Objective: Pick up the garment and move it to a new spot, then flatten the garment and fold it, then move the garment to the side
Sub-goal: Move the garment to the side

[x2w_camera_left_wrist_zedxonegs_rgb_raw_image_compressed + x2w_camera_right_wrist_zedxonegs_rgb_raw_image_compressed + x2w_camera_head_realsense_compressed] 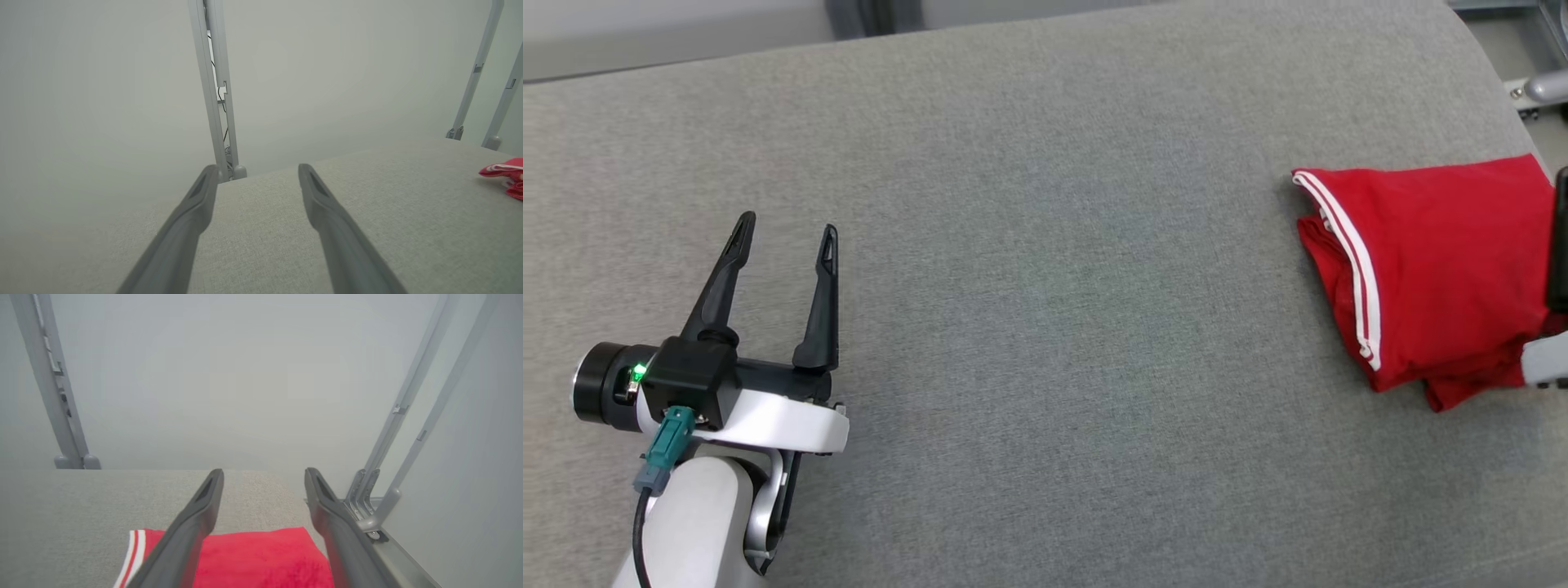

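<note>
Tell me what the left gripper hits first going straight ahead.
The left gripper meets nothing close: bare table to its far edge, then probably the wall near the post, depth unclear. The garment lies aside.

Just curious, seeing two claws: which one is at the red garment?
The right claw: it hangs open right over the folded red garment. The left claw, also open, sits far off above bare grey tabletop.

Garment (1437, 269): solid red, with paired white stripes along one edge.
Worktop (1045, 286): light grey woven cloth, finely flecked.
Left claw (787, 223), far from the garment: black fingers, green light (637, 374), teal plug (668, 441), white forearm (694, 514).
Right claw (263, 471), over the garment: dark grey fingers.
Frame posts (45, 375) beyond the garment: pale grey.
</note>
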Robot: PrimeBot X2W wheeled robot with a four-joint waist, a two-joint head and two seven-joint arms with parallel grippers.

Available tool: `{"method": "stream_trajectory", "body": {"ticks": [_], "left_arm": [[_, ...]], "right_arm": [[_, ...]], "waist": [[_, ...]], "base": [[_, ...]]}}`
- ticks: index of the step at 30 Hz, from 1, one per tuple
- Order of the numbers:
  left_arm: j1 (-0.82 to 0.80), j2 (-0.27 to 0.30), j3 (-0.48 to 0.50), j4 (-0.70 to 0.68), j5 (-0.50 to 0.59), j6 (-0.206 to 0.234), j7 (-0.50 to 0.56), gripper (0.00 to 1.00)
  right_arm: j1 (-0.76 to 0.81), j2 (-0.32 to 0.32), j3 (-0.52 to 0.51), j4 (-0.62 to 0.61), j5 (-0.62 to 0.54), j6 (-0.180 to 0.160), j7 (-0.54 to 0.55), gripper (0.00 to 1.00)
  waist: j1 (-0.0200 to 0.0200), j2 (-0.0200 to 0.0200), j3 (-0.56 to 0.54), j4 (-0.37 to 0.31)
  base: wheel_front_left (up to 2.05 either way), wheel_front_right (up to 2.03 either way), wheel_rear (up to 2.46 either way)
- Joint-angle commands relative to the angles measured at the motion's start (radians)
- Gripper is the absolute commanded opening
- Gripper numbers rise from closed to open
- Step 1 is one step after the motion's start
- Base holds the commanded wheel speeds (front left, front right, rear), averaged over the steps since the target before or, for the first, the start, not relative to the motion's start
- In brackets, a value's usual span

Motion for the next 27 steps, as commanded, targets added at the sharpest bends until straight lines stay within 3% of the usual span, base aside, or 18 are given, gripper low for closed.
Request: {"method": "stream_trajectory", "body": {"ticks": [1,5,10,17,27], "left_arm": [[0.013,-0.001,0.004,0.001,-0.009,0.005,-0.005,1.00],[0.029,-0.010,0.014,0.004,-0.022,0.014,-0.009,1.00],[0.066,-0.027,0.023,0.014,-0.038,0.033,-0.010,1.00],[0.123,-0.034,0.033,0.020,-0.052,0.057,-0.003,1.00],[0.215,-0.036,0.022,0.012,-0.076,0.069,0.018,1.00]], "right_arm": [[0.032,0.021,0.009,-0.068,-0.004,0.000,-0.014,1.00],[0.095,0.083,0.061,-0.214,-0.010,0.000,-0.015,1.00],[0.162,0.148,0.150,-0.303,-0.028,0.000,0.016,1.00],[0.229,0.192,0.196,-0.299,-0.055,0.000,0.032,1.00],[0.350,0.213,0.146,-0.284,-0.078,0.000,0.053,1.00]], "waist": [[0.0000,0.0000,-0.025,0.024],[0.0000,0.0000,-0.062,0.064],[0.0000,0.0000,-0.119,0.119],[0.0000,0.0000,-0.179,0.157],[0.0000,0.0000,-0.277,0.176]], "base": [[0.00,0.00,0.00],[0.00,0.00,0.00],[0.00,0.00,0.00],[0.00,0.00,0.00],[0.00,0.00,0.00]]}}
